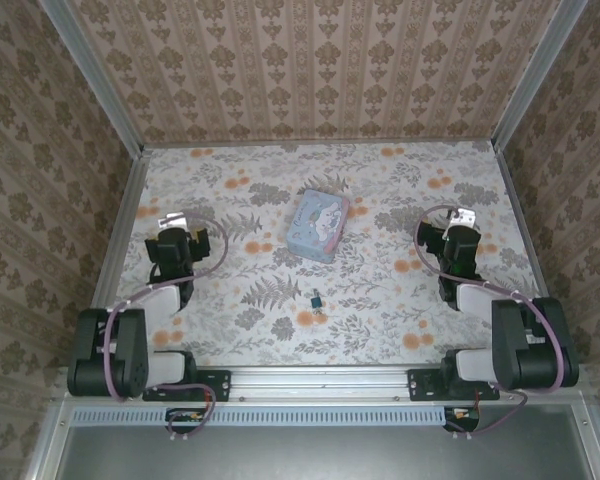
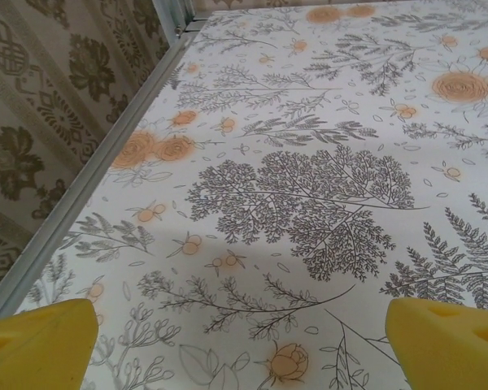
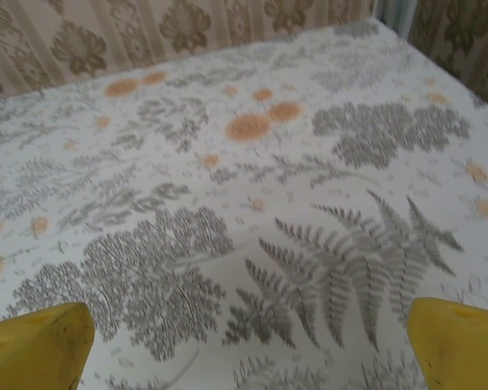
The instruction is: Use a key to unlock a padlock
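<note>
— Where's the padlock?
— The padlock (image 1: 317, 300) lies on the table (image 1: 400, 330), near the front edge and about midway across, with open room on every side. The box (image 1: 316, 226) sits behind it, apart.
— And your grippers?
— My left gripper (image 2: 244, 345) is spread wide over bare table, with the side rail (image 2: 106, 166) close on its left. My right gripper (image 3: 248, 349) is spread wide too, with open table ahead up to the back wall (image 3: 187, 32).
</note>
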